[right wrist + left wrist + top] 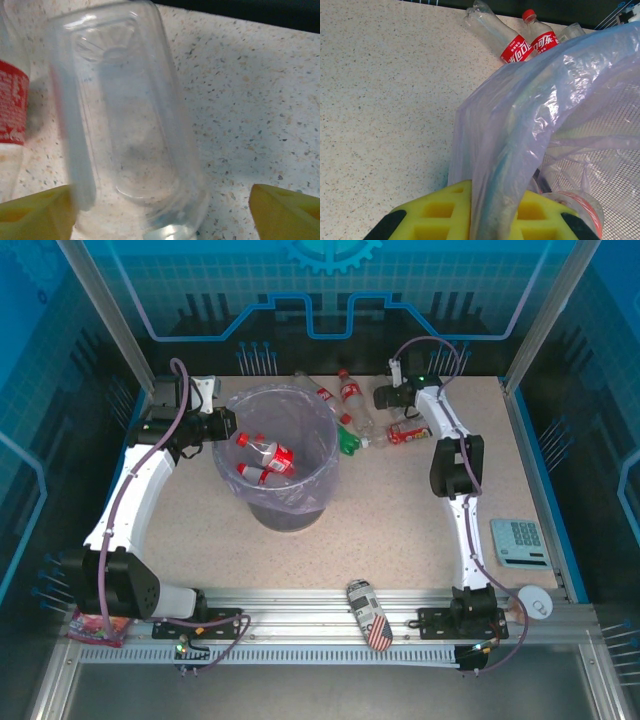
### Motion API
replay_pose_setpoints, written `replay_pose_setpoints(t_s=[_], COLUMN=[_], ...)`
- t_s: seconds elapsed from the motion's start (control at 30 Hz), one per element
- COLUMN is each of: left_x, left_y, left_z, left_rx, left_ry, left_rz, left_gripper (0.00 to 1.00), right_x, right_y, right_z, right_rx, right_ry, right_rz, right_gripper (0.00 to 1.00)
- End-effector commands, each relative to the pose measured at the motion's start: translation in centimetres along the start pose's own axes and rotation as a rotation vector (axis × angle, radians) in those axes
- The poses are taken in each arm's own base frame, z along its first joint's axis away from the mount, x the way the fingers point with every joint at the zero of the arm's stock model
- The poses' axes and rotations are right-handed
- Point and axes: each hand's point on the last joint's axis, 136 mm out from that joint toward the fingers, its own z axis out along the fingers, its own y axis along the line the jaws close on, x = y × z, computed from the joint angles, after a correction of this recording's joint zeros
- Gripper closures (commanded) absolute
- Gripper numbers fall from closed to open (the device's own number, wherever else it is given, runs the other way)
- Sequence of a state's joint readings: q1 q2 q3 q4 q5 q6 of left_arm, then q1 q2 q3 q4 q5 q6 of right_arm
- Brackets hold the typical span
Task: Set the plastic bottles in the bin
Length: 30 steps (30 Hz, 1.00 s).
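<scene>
tbl (400,515) speckled | bin (290,512) ctr-left | plastic bottles (350,395) lying far side, by bin | calculator (518,542) rt edge

Blue see-through panels (330,300) with a gear pattern wall in a speckled beige surface (400,510), framed by grey metal posts (105,310); even light.
</scene>
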<state>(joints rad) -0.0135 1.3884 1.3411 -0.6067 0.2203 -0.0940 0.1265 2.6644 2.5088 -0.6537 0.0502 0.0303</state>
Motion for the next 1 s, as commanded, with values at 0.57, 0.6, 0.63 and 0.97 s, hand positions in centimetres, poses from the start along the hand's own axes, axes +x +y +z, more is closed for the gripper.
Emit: replay_pose_setpoints(t_s=[0.57, 0.6, 0.63, 0.97], left_x=[6.9, 6.9, 6.9, 6.7], left_y=[0.7, 0.6, 0.7, 0.5], left_z=[2.6, 2.6, 2.6, 2.2], left_rx=[-0.017, -0.017, -0.017, -0.014], left_ry=[0.260, 0.260, 0.261, 0.247], left_rz=[0.001, 0.001, 0.000, 0.003], left_gripper=[0.87, 0.87, 0.87, 0.87], right_x=[-1.4, -1.9, -2.4, -5.7], right_y=[0.1, 0.1, 0.1, 0.7], right_z=[-1.1, -1.7, -2.3, -8.0], right_rx=[-0.040, -0.040, -0.039, -0.029], right_ry=[-0.052, -0.068, -0.083, -0.182], right_rz=[0.036, 0.036, 0.032, 0.010], right_gripper=[0.34, 0.34, 0.35, 0.37])
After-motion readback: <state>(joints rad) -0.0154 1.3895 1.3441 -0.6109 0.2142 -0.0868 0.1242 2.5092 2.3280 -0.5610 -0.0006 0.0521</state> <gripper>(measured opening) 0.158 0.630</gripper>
